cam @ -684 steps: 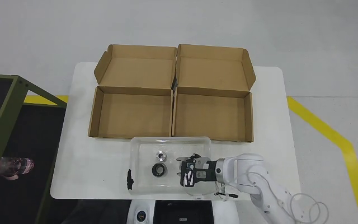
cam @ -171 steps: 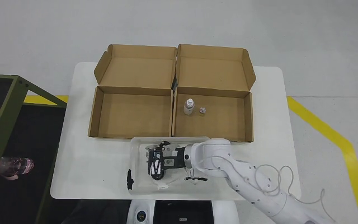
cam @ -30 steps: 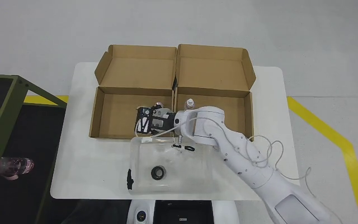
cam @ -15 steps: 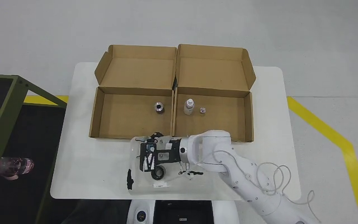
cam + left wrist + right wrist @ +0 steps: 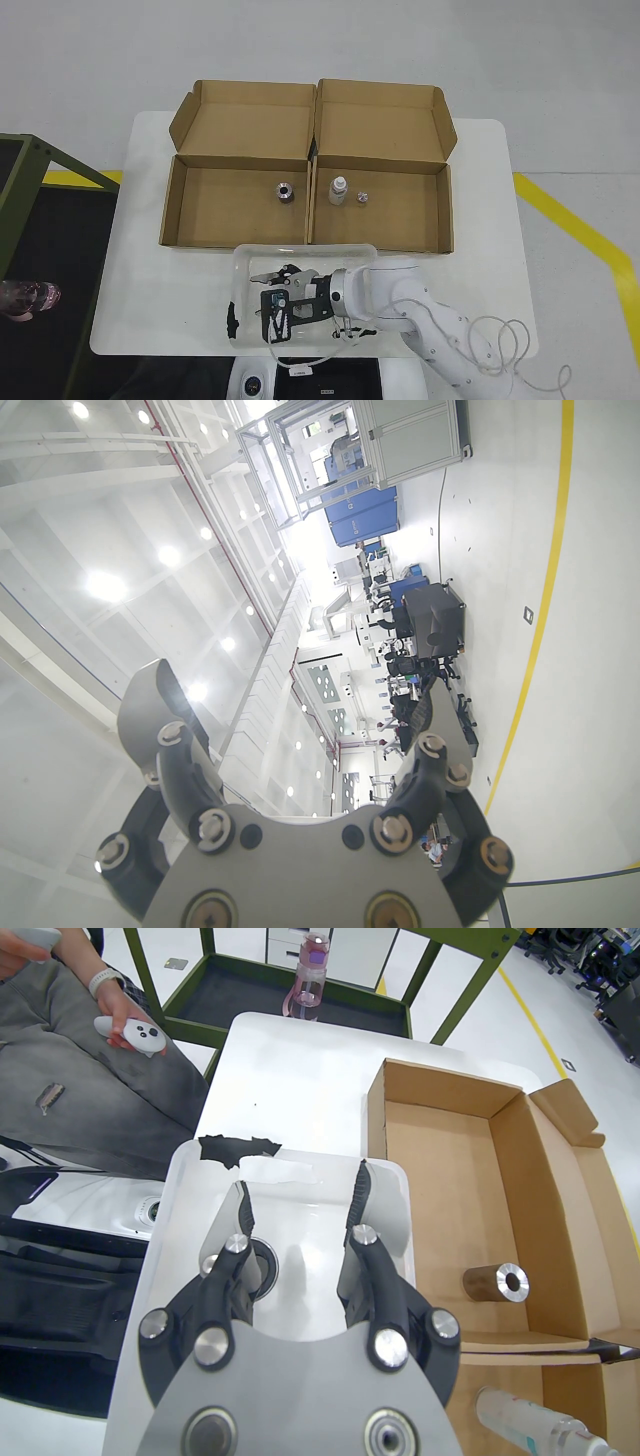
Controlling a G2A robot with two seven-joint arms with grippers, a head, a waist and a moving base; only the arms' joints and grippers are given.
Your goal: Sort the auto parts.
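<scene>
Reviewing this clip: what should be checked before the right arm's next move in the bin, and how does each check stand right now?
1. Right end effector open and empty: ok.
2. Black ring centred in its opening: not ok; it lies off to one side, partly hidden behind one finger.
3. Clearance above the bin floor: ok.
4. Cardboard box with the metal cylinder has bare floor: ok.
5. Left end effector open and empty: ok.

I log: boxes [image 5: 220, 205], matt brown cardboard; tray [image 5: 300, 1213], glossy smooth plastic; sleeve [image 5: 492, 1284], metal, dull flank, bright polished end.
</scene>
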